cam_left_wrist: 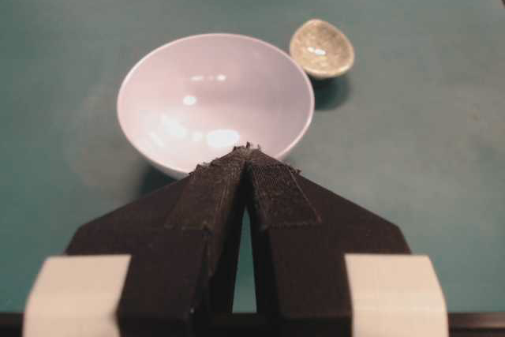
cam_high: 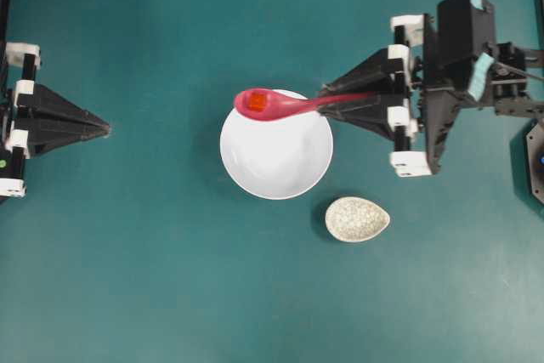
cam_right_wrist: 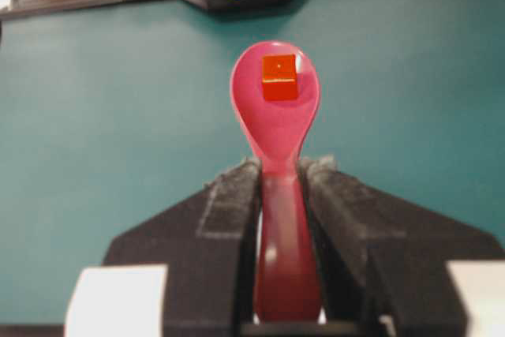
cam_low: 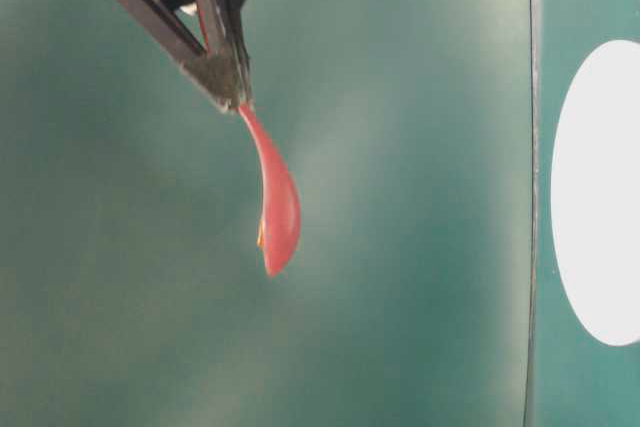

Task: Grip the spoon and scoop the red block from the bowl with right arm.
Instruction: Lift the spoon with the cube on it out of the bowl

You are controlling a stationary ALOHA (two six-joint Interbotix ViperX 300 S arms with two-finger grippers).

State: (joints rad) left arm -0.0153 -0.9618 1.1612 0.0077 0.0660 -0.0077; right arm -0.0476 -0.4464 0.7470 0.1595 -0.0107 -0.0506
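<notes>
Currently held: spoon [cam_high: 289,106], handle clamped between the pads of the right gripper [cam_high: 333,101], long axis running level from the gripper toward the left arm's side. Scoop carries the red block [cam_right_wrist: 279,77], lifted clear above the far rim of the bowl [cam_high: 276,167]. Bowl interior shows bare. Left gripper [cam_left_wrist: 248,151]: jaws closed, idle, well apart. Speckled dish [cam_high: 357,218] sits near the bowl; open table all round.

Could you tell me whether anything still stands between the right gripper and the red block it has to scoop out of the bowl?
Nothing visible does. The right gripper holds the spoon by its handle, and the red block already sits in the scoop, above the bowl.
</notes>
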